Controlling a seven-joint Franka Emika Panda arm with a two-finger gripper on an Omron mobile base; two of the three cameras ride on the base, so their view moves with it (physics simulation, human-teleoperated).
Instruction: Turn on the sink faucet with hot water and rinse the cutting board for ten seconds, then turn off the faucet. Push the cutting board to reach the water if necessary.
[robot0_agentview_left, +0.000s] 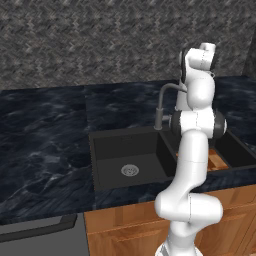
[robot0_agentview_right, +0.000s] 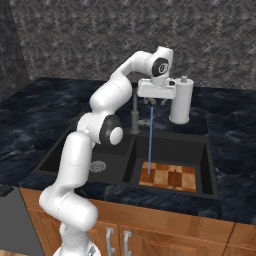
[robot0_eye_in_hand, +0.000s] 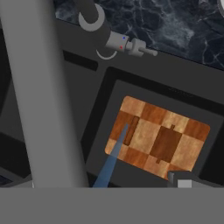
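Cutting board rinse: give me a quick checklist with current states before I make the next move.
1. Water running from the faucet: ok.
2. Stream lands on the cutting board: ok, at its left end.
3. Board lies flat in the right basin of the sink: ok.
4. Gripper free of any object: ok, nothing held.
5. Hot side selected: cannot tell.
6. White cylinder beside the gripper untouched: ok, standing upright.
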